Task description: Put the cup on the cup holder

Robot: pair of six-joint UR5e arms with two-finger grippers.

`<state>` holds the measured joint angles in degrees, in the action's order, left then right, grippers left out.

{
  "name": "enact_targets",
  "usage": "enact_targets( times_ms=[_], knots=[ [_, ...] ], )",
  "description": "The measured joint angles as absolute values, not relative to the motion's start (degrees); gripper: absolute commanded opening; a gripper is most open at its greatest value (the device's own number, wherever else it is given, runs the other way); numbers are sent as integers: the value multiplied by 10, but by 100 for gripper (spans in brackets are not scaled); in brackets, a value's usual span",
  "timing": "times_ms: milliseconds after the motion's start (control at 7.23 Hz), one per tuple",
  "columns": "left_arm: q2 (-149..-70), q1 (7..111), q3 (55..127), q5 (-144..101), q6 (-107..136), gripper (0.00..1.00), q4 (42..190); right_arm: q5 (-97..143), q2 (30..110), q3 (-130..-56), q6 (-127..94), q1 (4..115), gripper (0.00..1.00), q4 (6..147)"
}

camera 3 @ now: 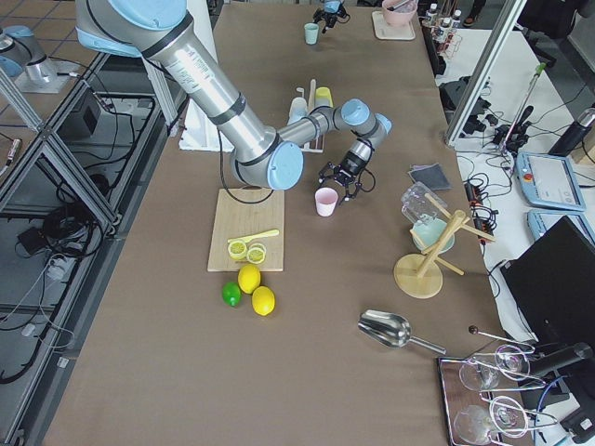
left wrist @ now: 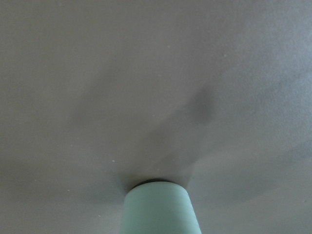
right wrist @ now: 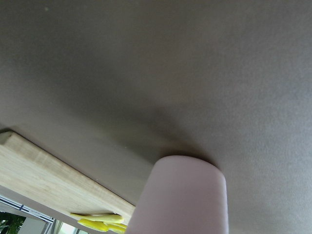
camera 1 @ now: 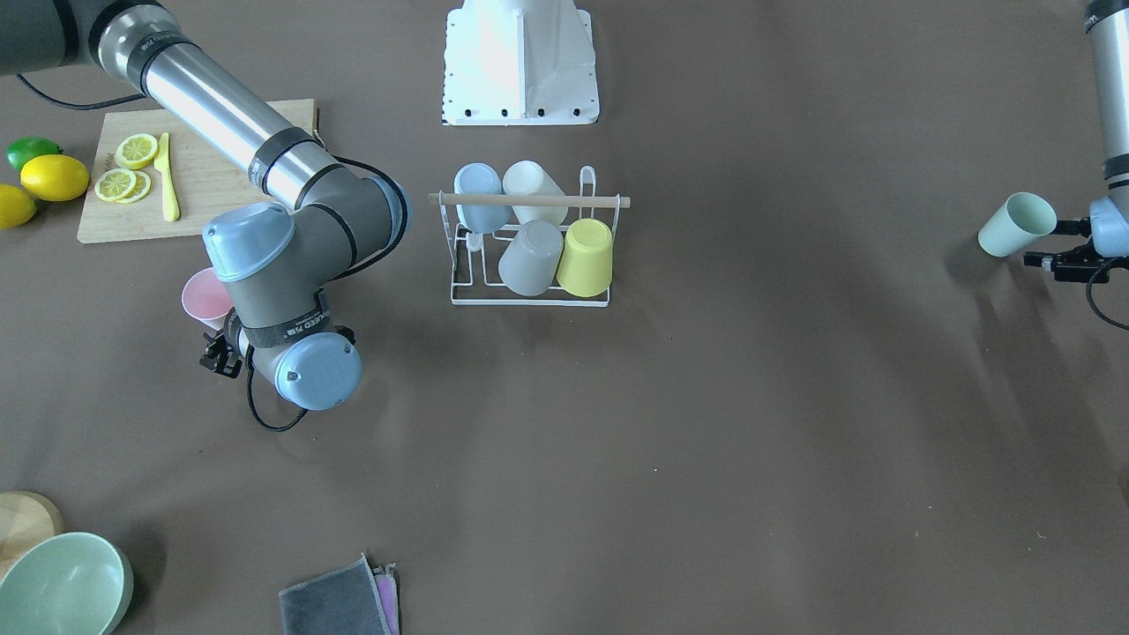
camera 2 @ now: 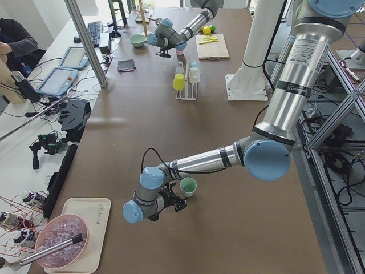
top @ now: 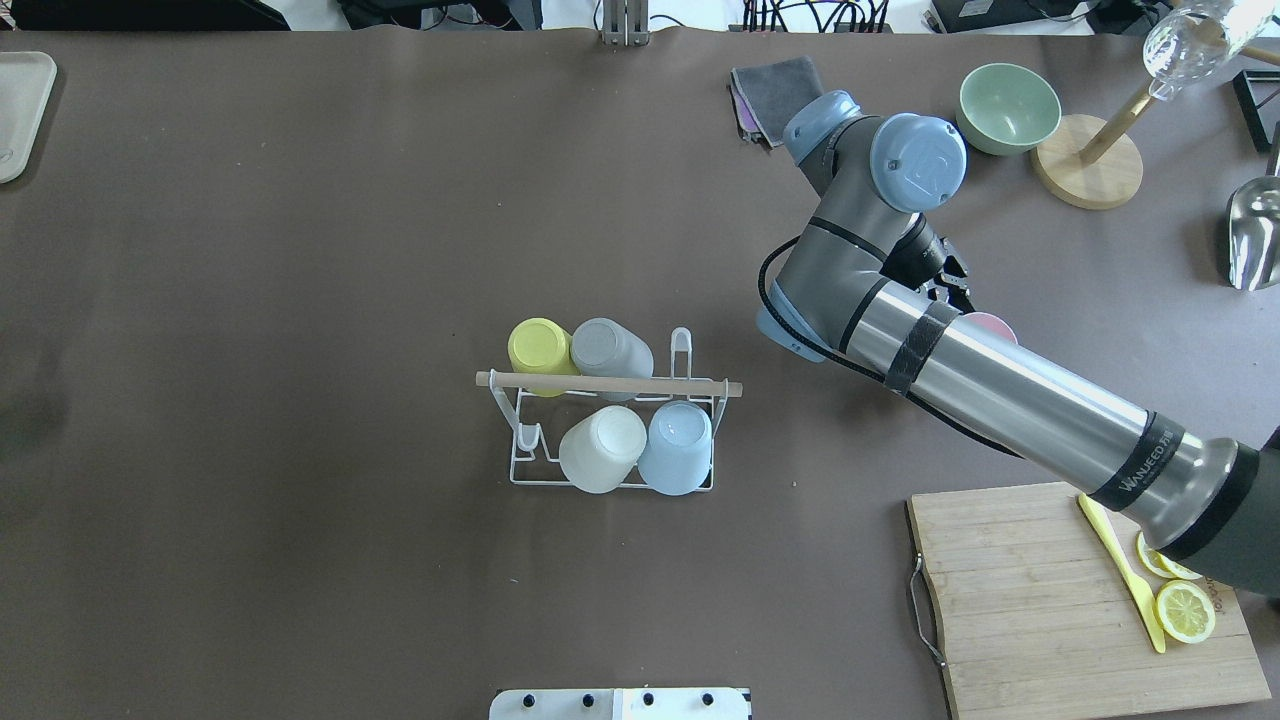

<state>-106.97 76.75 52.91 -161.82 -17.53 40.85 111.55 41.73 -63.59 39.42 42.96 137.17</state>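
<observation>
The cup holder (camera 1: 529, 298), a white wire rack with a wooden rod (top: 610, 383) across its top, stands mid-table and carries a blue, a white, a grey and a yellow cup upside down. My right gripper (camera 1: 216, 342) is open next to a pink cup (camera 1: 203, 295), beside the cutting board; the cup also shows in the overhead view (top: 993, 323) and the right wrist view (right wrist: 183, 200). My left gripper (camera 1: 1051, 243) is open next to a mint green cup (camera 1: 1016, 224), far to the rack's other side, low over the table; the cup also shows in the left wrist view (left wrist: 158, 209).
A wooden cutting board (camera 1: 212, 190) with lemon slices (camera 1: 123, 172) and a yellow knife lies behind the right arm, with lemons (camera 1: 53, 178) and a lime beside it. A mint bowl (camera 1: 62, 586), a folded grey cloth (camera 1: 340, 601) and the robot's white base (camera 1: 520, 62) are also on the table.
</observation>
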Motion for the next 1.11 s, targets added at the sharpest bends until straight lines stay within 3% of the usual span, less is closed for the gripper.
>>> enact_targets(
  times_ms=[1107],
  knots=[
    [-1059, 708, 530, -1629, -192, 88, 400, 1103, 408, -607, 394, 399, 100, 1417]
  ],
)
